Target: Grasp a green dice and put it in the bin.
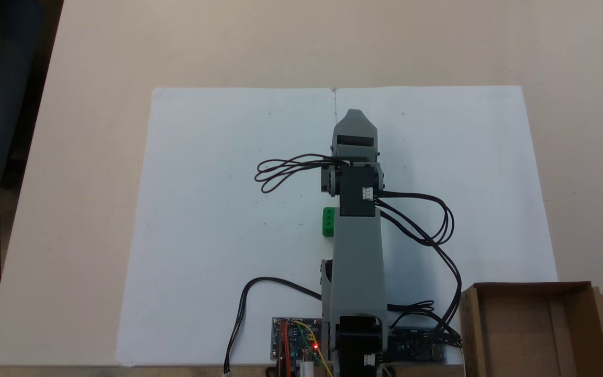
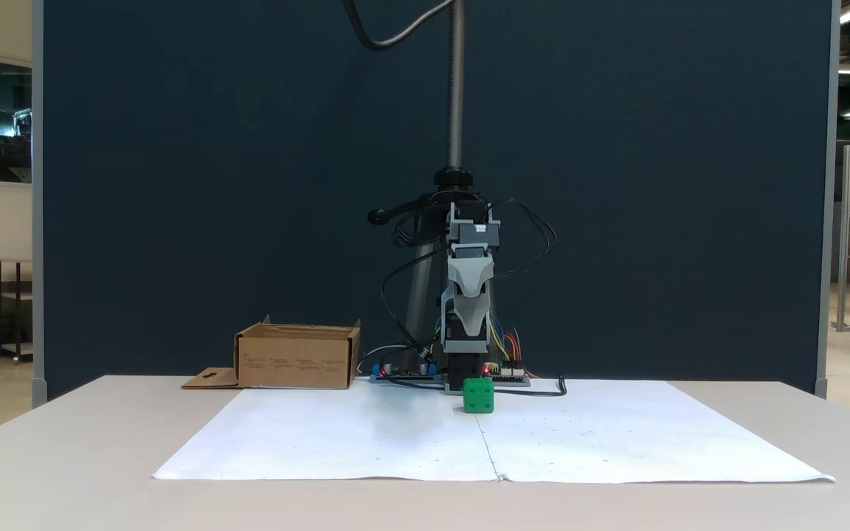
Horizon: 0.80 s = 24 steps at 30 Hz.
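Observation:
The green dice (image 1: 327, 221) lies on the white paper, showing at the left side of the raised grey arm in a fixed view, which hides part of it. Seen from the front, the green dice (image 2: 478, 395) sits just ahead of the arm's base. My gripper (image 1: 354, 113) reaches past the dice toward the paper's far edge; its jaws are partly open with nothing between them. From the front my gripper (image 2: 468, 296) hangs well above the table. The bin (image 1: 532, 286), a brown cardboard box, stands at the bottom right beside the base, and the bin (image 2: 296, 359) shows at the left from the front.
White paper (image 1: 228, 220) covers the middle of the beige table. A circuit board (image 1: 295, 339) with a red light sits at the base. Black cables (image 1: 280, 170) loop out on both sides of the arm. A metal pole (image 2: 457, 88) rises behind the arm.

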Motion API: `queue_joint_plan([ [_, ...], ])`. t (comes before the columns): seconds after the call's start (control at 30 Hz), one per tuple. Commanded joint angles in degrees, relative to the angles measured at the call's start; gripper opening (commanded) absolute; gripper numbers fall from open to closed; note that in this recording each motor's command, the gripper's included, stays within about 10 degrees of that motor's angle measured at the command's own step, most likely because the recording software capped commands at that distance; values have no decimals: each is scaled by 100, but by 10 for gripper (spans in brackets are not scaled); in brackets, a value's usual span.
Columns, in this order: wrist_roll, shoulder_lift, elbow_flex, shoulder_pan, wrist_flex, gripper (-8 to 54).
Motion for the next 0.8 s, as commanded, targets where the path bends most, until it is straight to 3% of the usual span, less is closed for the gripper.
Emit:
queue_joint_plan([
  [0.0,396,642,-387,88,721,432],
  [0.77,404,-229,-1028,-501,2909,432],
])
